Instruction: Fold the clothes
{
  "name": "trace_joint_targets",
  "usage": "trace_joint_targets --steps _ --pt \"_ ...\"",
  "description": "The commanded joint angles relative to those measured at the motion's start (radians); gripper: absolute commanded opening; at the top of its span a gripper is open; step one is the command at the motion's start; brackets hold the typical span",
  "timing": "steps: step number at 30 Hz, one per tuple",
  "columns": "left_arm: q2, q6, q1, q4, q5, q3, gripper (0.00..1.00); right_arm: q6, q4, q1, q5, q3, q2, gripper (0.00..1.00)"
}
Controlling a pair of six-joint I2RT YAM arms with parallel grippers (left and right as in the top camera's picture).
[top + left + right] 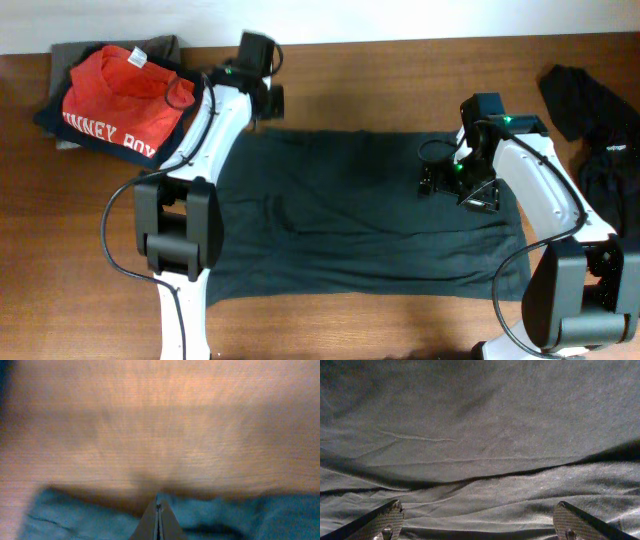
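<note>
Two fingertips [385,521] of right tool [477,525] cropped; left view blurred.

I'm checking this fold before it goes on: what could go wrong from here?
1. The left gripper is shut right at the edge of the dark charcoal fabric garment. It may hold little or no cloth, so a lift could slip.
2. The right gripper hangs open over creased cloth. Folding now could trap wrinkles.
3. The red printed shirt on its pile lies beside the left arm. A sweep might nudge it.
</note>
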Motion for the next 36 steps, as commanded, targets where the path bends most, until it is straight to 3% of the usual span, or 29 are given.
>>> trace_joint_targets --steps 1,6,9,11,13,19,30,33,36 --pt "0.008 0.018 0.002 -0.052 -0.030 0.128 0.01 0.007 -0.004 0.006 0.017 -0.006 -0.024 0.99" --pt "0.008 0.018 0.002 -0.098 -0.029 0.180 0.01 0.007 -0.008 0.006 0.017 -0.006 -0.024 0.99" --pt "0.013 0.018 0.003 -0.119 -0.030 0.179 0.07 0.007 -0.008 0.006 0.017 -0.006 -0.024 0.99" --pt "0.022 0.018 0.003 -0.134 -0.029 0.179 0.21 0.007 -0.009 0.006 0.017 -0.006 -0.024 0.99" --pt "0.039 0.018 0.004 -0.140 -0.030 0.179 0.45 0.007 -0.009 0.007 0.017 -0.006 -0.024 0.99" --pt "0.119 0.017 0.026 -0.154 -0.029 0.179 0.73 0.006 -0.027 0.007 0.018 -0.006 -0.024 0.99" --pt "0.192 0.018 0.150 -0.203 -0.028 0.179 0.73 0.007 -0.020 0.007 0.036 -0.006 -0.024 0.99" --pt "0.202 0.109 0.169 -0.201 0.035 0.179 0.71 0.007 -0.015 0.006 0.036 -0.006 -0.024 0.99" --pt "0.215 0.125 0.171 -0.209 0.043 0.179 0.71 0.007 -0.016 0.006 0.036 -0.006 -0.024 0.99"
